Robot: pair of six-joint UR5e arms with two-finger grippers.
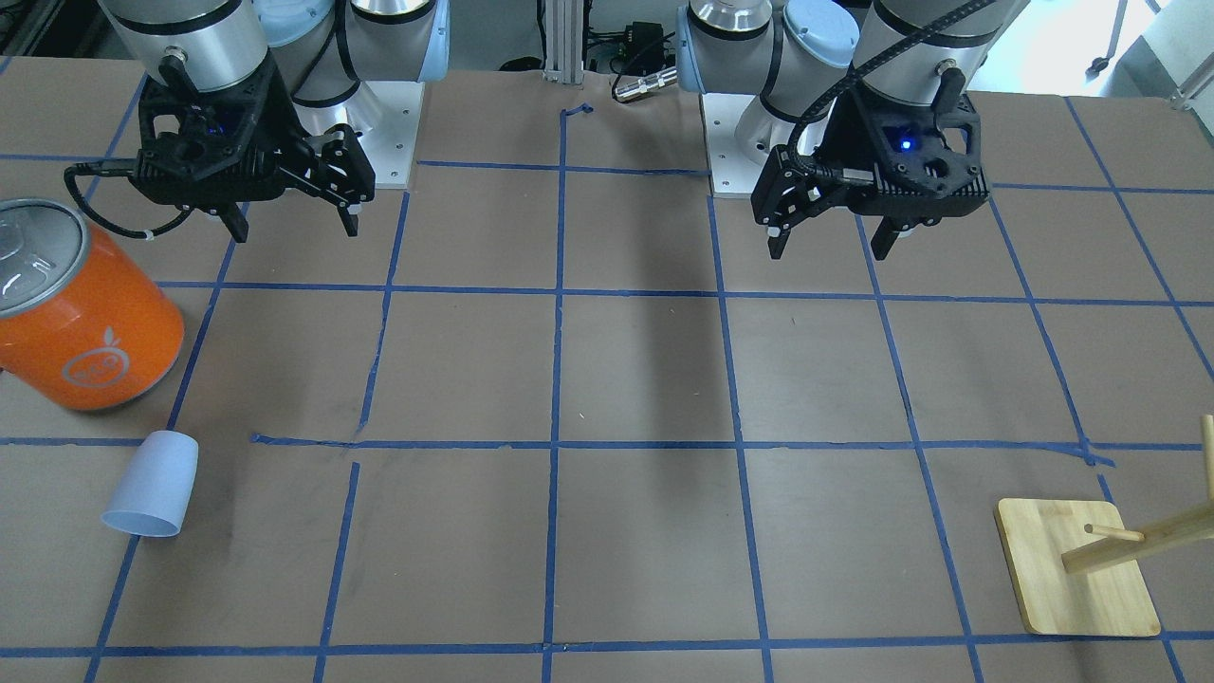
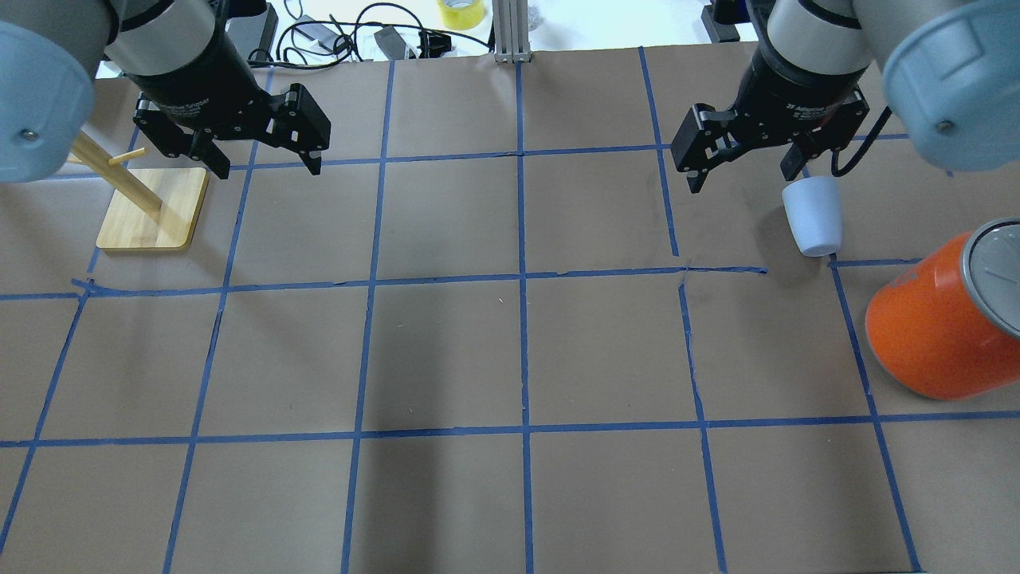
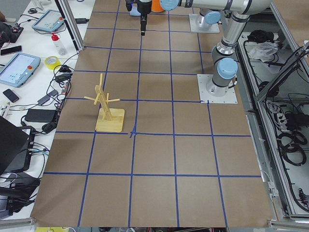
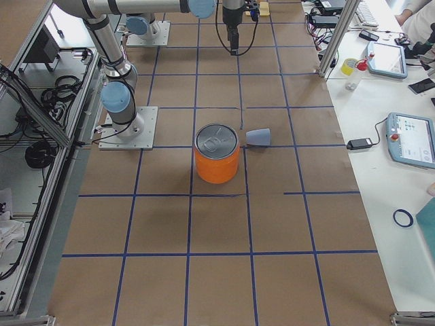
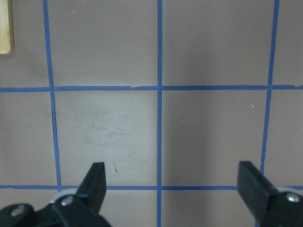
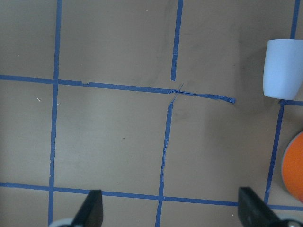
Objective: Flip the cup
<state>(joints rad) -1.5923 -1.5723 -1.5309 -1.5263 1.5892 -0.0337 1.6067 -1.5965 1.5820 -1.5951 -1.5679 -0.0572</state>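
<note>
Cup [image 1: 152, 486] on its side, just beside orange can [image 1: 90, 318]; R gripper [image 1: 295, 230] & L gripper [image 1: 829, 251] both spread wide, holding nothing.

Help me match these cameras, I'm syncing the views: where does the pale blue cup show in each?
Front-facing: cup lower left, below the orange can.
Overhead: cup upper right, up-left of the orange can.
Exterior left: cup partly visible at top edge, left of the orange can.
Exterior right: cup at centre, right of the orange can.
Left wrist: not in it.
Right wrist: cup at upper right edge, above the orange can.
Shared landmark: the orange can.
</note>
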